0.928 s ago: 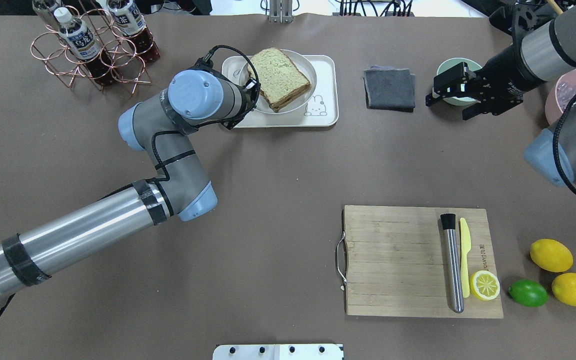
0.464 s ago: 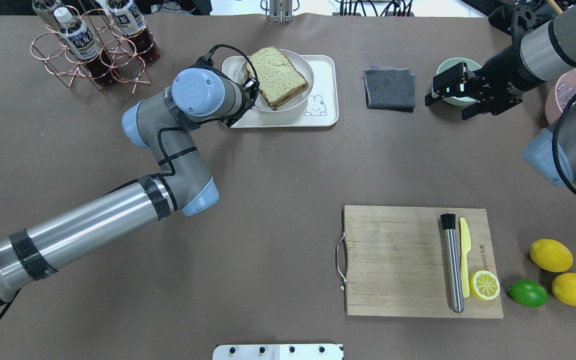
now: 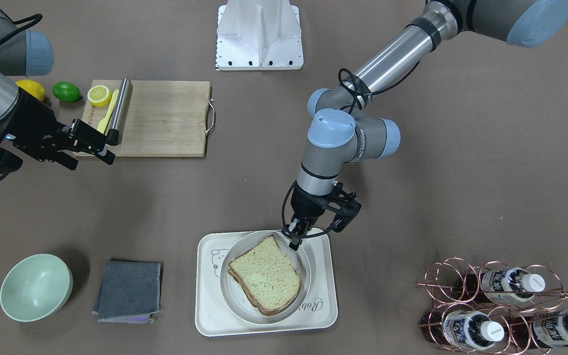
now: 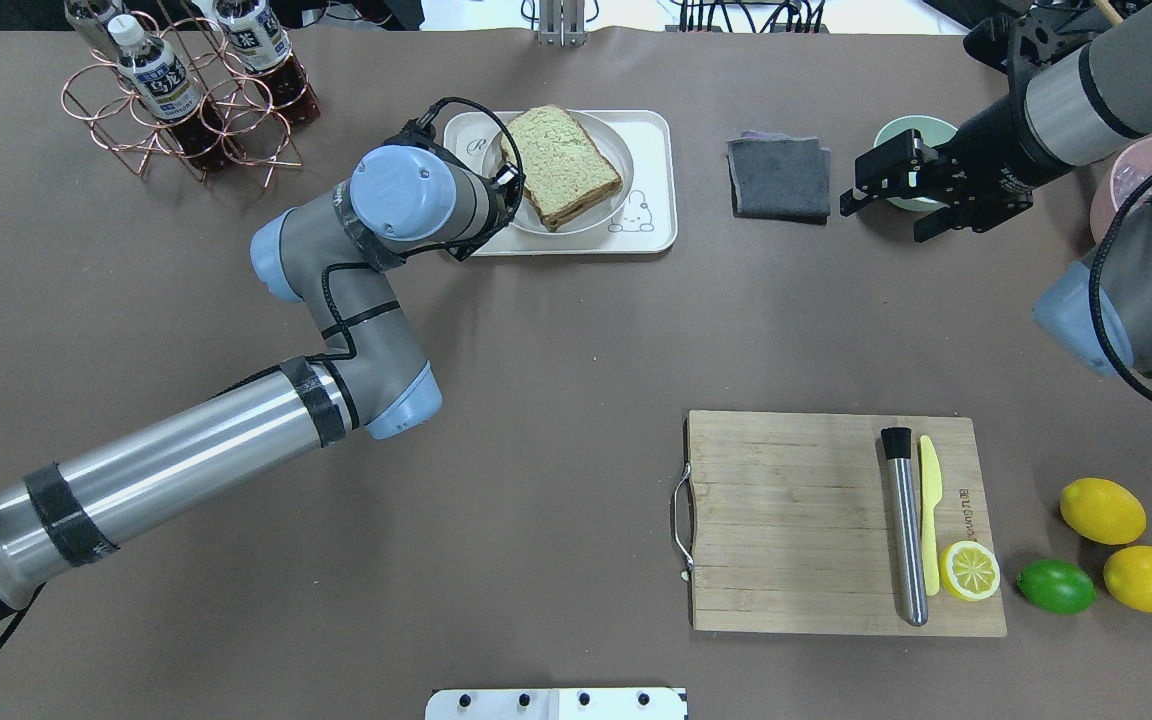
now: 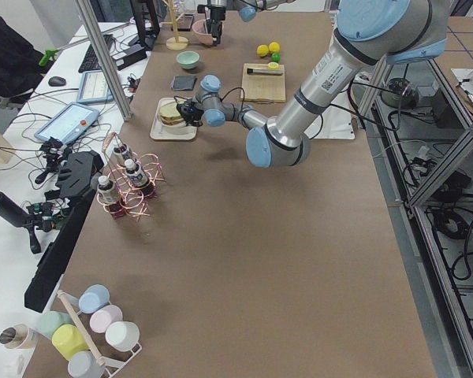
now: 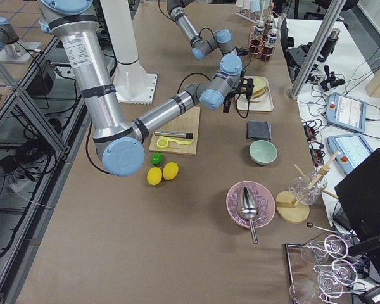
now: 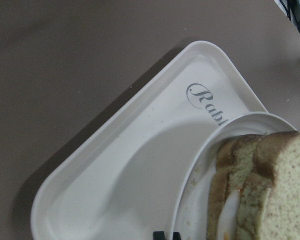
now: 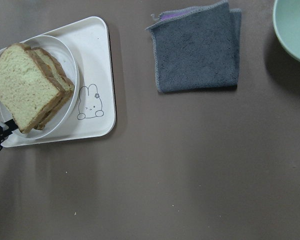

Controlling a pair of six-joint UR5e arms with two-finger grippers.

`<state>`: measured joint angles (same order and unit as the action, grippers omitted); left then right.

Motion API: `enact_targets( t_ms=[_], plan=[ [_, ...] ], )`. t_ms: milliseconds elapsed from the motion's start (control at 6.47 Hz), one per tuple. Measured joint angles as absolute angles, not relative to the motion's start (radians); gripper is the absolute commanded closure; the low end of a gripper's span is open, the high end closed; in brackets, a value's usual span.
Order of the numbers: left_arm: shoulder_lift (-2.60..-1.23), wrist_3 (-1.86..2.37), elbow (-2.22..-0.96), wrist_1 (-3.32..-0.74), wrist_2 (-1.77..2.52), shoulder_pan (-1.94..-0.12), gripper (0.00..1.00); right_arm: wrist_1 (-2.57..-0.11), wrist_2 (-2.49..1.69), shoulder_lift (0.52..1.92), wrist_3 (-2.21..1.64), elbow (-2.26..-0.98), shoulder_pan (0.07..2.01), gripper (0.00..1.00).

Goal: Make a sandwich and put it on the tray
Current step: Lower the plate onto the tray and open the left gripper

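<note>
The sandwich (image 3: pixel 264 273), two toast slices with egg white showing between them, lies on a round pale plate (image 3: pixel 307 261). The plate sits on the cream tray (image 3: pixel 323 315) with the rabbit drawing. My left gripper (image 3: pixel 295 239) is shut on the plate's rim beside the sandwich's corner. The left wrist view shows its tips (image 7: pixel 165 235) pinched at the rim, with the sandwich (image 7: pixel 270 190) and the tray (image 7: pixel 115 165). My right gripper (image 3: pixel 111 150) is open and empty, hovering near the green bowl (image 4: pixel 911 130). The overhead view shows the sandwich (image 4: pixel 561 165) and the tray (image 4: pixel 651 230).
A grey cloth (image 4: pixel 781 178) lies right of the tray. A wooden cutting board (image 4: pixel 786 520) holds a steel muddler, a yellow knife and a lemon half. Lemons and a lime (image 4: pixel 1056 585) lie beside it. A copper bottle rack (image 4: pixel 176 90) stands at the far left.
My left gripper has moved slightly down with the plate and sandwich. My right gripper has shifted slightly left.
</note>
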<state>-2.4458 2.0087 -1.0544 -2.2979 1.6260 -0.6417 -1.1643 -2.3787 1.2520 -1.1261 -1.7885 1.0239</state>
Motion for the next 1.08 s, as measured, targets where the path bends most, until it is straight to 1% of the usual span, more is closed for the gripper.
enact_targets(
  t_ms=[619,773,928,1082],
  plan=[
    [-2.444,1.950,-1.053,-2.298,1.635,-0.676,0.46,-1.164,-2.370,1.248,-1.126,-1.783,1.017,0.01],
    [-2.443,1.947,-1.059,-2.297,1.647,-0.690,0.34,-1.164,-2.372,1.250,-1.129,-1.786,1.017,0.01],
    [-2.441,1.945,-1.078,-2.296,1.660,-0.697,0.02,-1.164,-2.374,1.254,-1.133,-1.791,1.017,0.01],
    [-2.431,1.943,-1.119,-2.292,1.665,-0.699,0.02,-1.164,-2.378,1.260,-1.136,-1.797,1.019,0.01]
  ],
)
